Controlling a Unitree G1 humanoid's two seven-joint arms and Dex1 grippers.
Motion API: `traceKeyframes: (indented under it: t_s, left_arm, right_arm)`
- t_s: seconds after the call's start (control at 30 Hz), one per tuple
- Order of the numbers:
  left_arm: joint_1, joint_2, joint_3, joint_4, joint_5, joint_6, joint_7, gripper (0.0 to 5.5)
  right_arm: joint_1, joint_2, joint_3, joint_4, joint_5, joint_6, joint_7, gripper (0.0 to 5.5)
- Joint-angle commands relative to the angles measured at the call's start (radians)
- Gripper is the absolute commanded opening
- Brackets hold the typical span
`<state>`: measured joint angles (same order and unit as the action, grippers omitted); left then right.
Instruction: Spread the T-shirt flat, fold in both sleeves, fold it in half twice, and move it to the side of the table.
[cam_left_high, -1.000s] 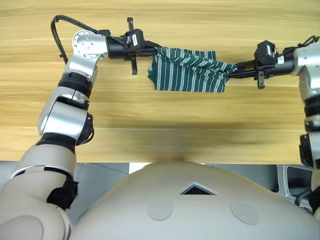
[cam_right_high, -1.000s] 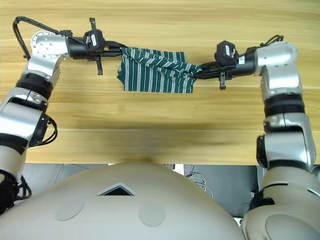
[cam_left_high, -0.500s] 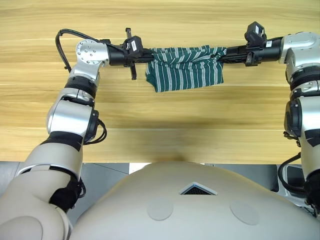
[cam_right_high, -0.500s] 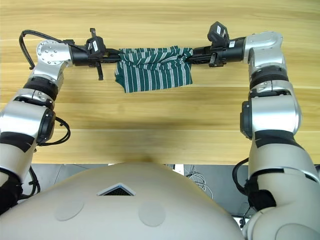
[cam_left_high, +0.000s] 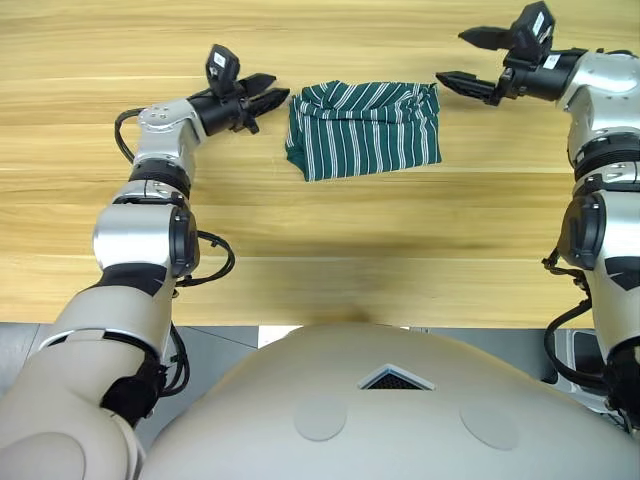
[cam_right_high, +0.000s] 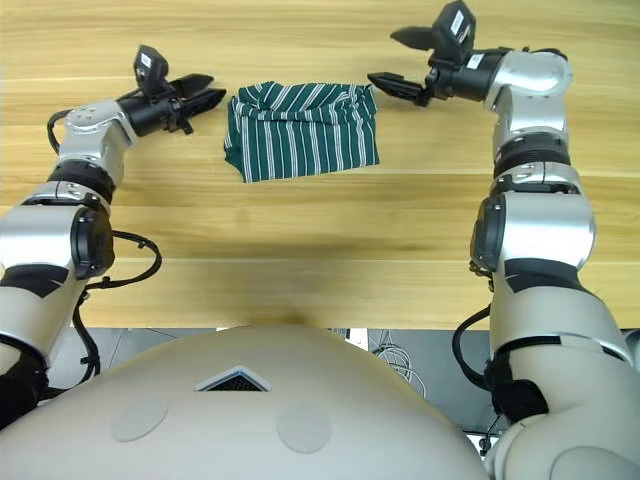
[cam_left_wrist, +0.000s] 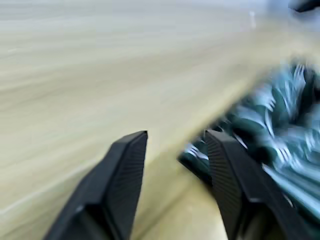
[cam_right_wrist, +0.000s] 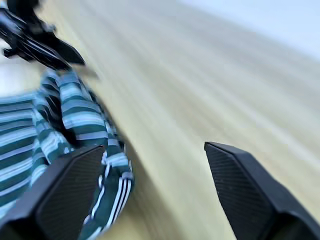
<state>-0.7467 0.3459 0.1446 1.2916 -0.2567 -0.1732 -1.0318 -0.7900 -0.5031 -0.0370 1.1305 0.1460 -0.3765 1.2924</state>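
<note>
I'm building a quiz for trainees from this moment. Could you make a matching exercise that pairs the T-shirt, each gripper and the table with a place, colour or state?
Things:
1. T-shirt
2. left gripper
3. right gripper
4. table

Descriptions:
A. open, off the cloth, at the shirt's right side
B. folded, green with white stripes
C. light wood
D. open, off the cloth, at the shirt's left side

Pairs: 1-B, 2-D, 3-A, 4-C

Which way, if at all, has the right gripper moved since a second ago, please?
Yes: the right gripper moved away from the table's near edge and released the T-shirt.
</note>
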Motion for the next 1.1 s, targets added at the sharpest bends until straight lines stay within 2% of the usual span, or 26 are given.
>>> traceKeyframes:
  t_s: [0.03,0.07,0.17,0.27,0.33,0.6,0.87,1.1]
  left_arm:
    - [0.029,0.038,0.157,-0.038,-0.116,-0.017,0.021,2.53]
    - [0.046,0.034,0.179,-0.059,-0.130,-0.053,0.020,2.68]
    - [0.126,-0.025,0.259,-0.183,-0.213,-0.167,-0.016,2.68]
    - [0.225,-0.078,0.300,-0.311,-0.259,-0.267,-0.001,2.68]
    - [0.296,-0.120,0.302,-0.383,-0.242,-0.344,0.061,2.68]
    - [0.495,-0.267,0.197,-0.641,-0.174,-0.438,0.188,2.68]
    - [0.538,-0.290,0.153,-0.699,-0.200,-0.412,0.210,2.68]
    - [0.557,-0.292,0.129,-0.713,-0.207,-0.396,0.212,2.68]
  right_arm:
    - [0.128,0.065,0.032,-0.192,0.032,-0.058,0.072,3.73]
    - [0.154,0.085,0.056,-0.230,0.019,-0.073,0.069,3.73]
    - [0.223,0.145,0.135,-0.318,-0.004,-0.068,0.096,3.73]
    - [0.301,0.149,0.205,-0.431,0.042,0.054,0.228,3.73]
    - [0.309,0.173,0.223,-0.451,0.045,0.104,0.228,3.73]
    - [0.141,0.231,0.206,-0.151,-0.059,0.050,-0.003,3.73]
    - [0.046,0.235,0.168,-0.017,-0.078,0.011,-0.039,3.73]
    - [0.051,0.231,0.247,0.130,-0.259,-0.025,-0.229,3.73]
